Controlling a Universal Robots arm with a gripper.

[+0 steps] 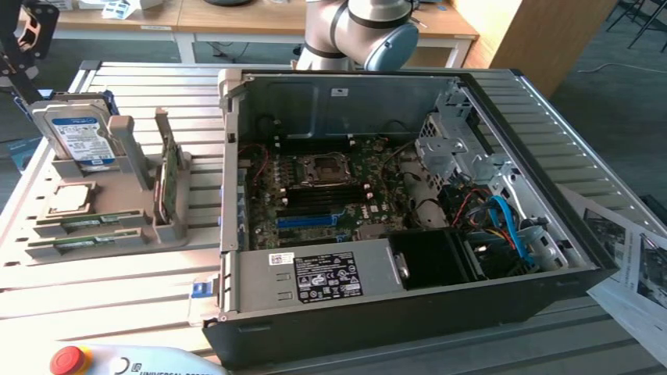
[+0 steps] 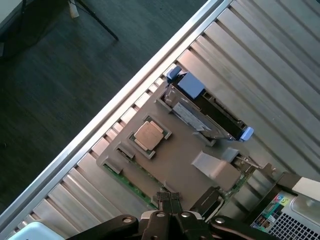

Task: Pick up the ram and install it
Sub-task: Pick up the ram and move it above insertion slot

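Green ram [image 1: 92,223] stands on its long edge in a slotted grey holder [image 1: 117,199] at the exterior view's lower left, seemingly kept steady for a grasp. The gripper [image 2: 169,199] hangs above the holder, fingers pressed together, empty.
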